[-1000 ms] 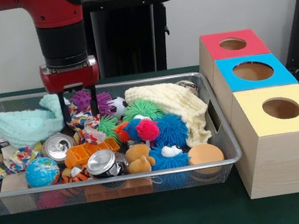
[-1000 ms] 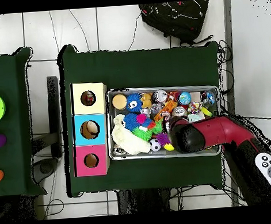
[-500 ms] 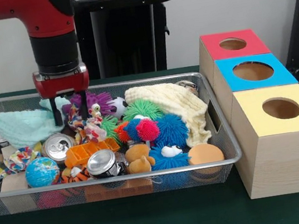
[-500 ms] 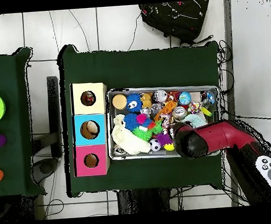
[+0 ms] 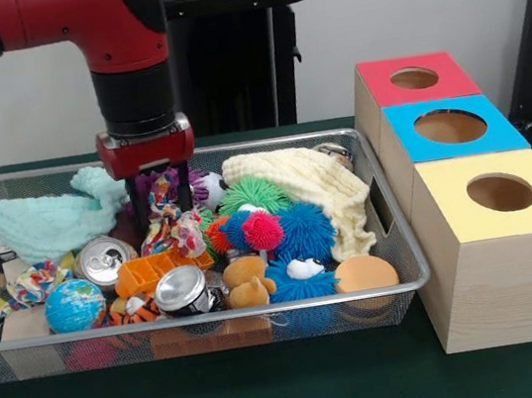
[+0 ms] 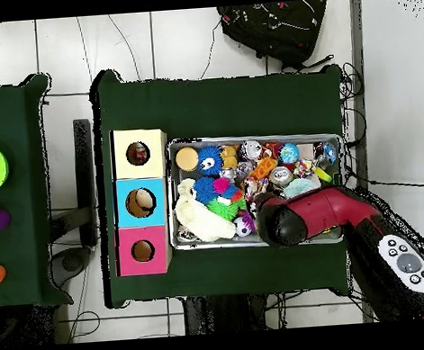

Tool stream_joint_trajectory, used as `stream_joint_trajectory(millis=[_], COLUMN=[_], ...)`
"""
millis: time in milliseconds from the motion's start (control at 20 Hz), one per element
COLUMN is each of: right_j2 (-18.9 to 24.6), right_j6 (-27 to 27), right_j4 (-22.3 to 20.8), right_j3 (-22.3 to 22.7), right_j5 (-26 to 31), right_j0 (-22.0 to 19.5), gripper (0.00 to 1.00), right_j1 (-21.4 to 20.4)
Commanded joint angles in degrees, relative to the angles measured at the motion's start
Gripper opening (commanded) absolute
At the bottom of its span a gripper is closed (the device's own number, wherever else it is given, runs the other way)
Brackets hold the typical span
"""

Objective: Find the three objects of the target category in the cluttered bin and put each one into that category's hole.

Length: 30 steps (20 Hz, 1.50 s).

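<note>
The silver wire-mesh bin (image 5: 262,309) stands at the table's left in the front view, full of clutter. My gripper (image 5: 162,214) hangs over its back middle, open around a knotted rope toy (image 5: 177,234) of red, blue and white strands that rests between the fingers in the pile. Another rope toy (image 5: 36,282) lies at the bin's left, beside a globe ball. The yellow-topped wooden cube with its round hole (image 5: 500,192) stands nearest the camera at the right. In the overhead view the arm (image 6: 286,218) covers the gripper over the bin (image 6: 255,139); the hole (image 6: 138,153) shows something inside.
Blue-topped (image 5: 450,125) and red-topped (image 5: 414,78) cubes stand behind the yellow one. The bin also holds spiky balls (image 5: 301,229), drink cans (image 5: 181,289), a mint cloth (image 5: 49,221), a cream cloth (image 5: 314,187) and a purple plush (image 5: 158,183). A black bag (image 6: 273,29) lies on the floor.
The gripper went down over the bin's left part with its fingers open, and moved right in the front view, toward the bin's middle.
</note>
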Motion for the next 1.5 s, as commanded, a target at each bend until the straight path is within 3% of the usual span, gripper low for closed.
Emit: stream_joint_trajectory(millis=[50,200,300,350,450,600,850,1000,1250,1500], right_j2=[2.44,1.90,0.96,0.49,0.77,1.16,7.41,8.04,5.16,-1.43], right_j6=[-11.05,-11.83,-8.43,-6.73,-7.21,-3.17,-4.60,-3.50,2.50,15.73], right_j4=[-0.22,-1.97,-2.35,-2.54,-2.61,2.08,17.38,23.95,28.55,33.02], right_j3=[1.20,0.22,0.31,0.36,0.54,2.01,1.02,-2.33,-4.30,-3.28], right_j5=[3.28,2.08,0.01,-1.03,-0.02,2.20,13.70,18.72,18.20,19.81], right_j0=[0.86,0.81,1.23,1.45,2.66,3.76,4.95,6.47,10.26,19.78], gripper=[1.00,1.00,1.00,0.00,0.00,0.00,0.00,0.00,0.00,0.00], right_j1=[3.87,5.63,5.27,5.08,3.54,-1.20,-11.37,-13.55,-12.00,-17.12])
